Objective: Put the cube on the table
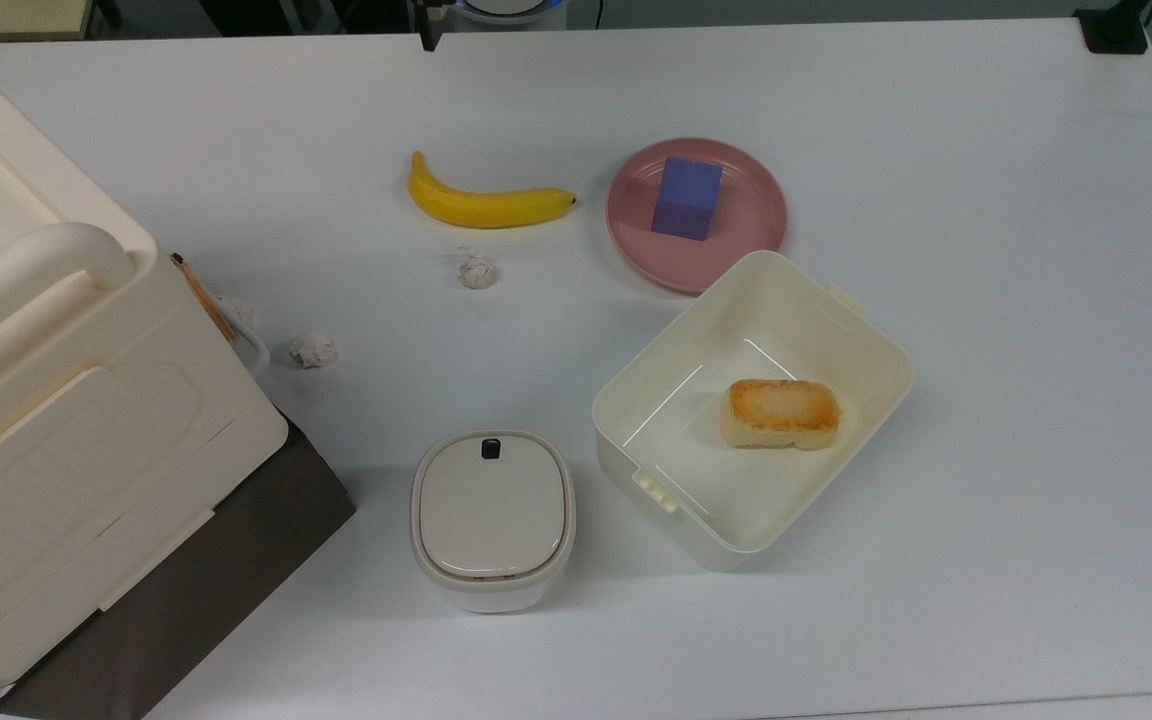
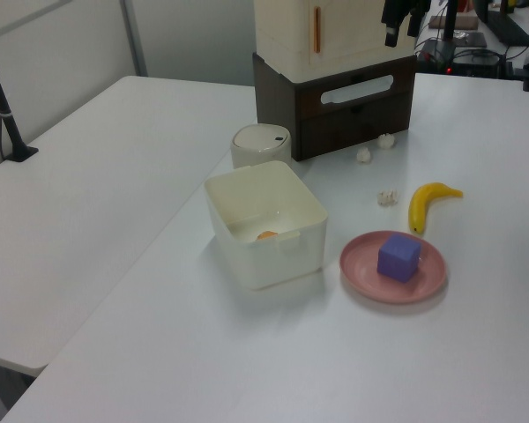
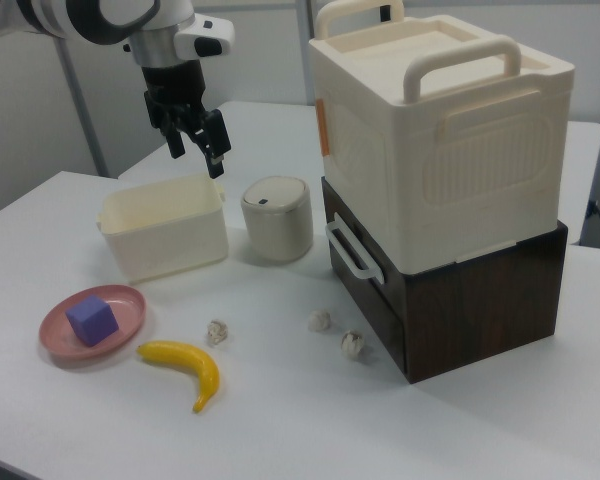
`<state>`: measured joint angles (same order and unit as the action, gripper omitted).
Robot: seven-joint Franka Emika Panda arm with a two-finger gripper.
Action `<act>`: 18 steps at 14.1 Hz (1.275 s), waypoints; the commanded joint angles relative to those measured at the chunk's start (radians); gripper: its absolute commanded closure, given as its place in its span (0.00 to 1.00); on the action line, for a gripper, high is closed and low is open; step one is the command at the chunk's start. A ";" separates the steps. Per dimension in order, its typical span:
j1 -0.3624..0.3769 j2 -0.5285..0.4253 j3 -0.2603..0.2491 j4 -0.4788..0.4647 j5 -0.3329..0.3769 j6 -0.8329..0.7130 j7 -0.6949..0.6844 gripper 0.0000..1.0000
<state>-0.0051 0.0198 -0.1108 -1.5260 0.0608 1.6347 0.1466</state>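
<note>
The end effector (image 3: 195, 140) is held high above the worktop (image 1: 986, 300), its fingers spread apart and nothing gripped between them. In the right view it hangs above the bin (image 3: 165, 228). In the bin (image 1: 751, 410) a toasted bread piece (image 1: 783, 413) is seen. The cube (image 1: 686, 197) is found on the pink plate (image 1: 696, 215), just beside the bin. A banana (image 1: 481, 203) lies near the plate, on the top view's left. Three crumpled scraps are scattered near the stacked boxes (image 3: 440, 190).

Cube (image 1: 686, 197) matt; table (image 1: 986, 300) smooth; bin (image 1: 866, 330) glossy plastic; drawer unit (image 3: 480, 290) dk wood.
</note>
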 commanded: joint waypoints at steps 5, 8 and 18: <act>0.022 -0.017 0.000 -0.019 -0.065 0.010 0.025 0.00; 0.019 -0.015 0.002 -0.017 -0.090 0.013 0.019 0.00; 0.025 -0.014 0.010 -0.025 -0.088 -0.004 0.013 0.00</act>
<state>0.0063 0.0222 -0.1008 -1.5301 -0.0133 1.6347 0.1467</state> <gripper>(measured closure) 0.000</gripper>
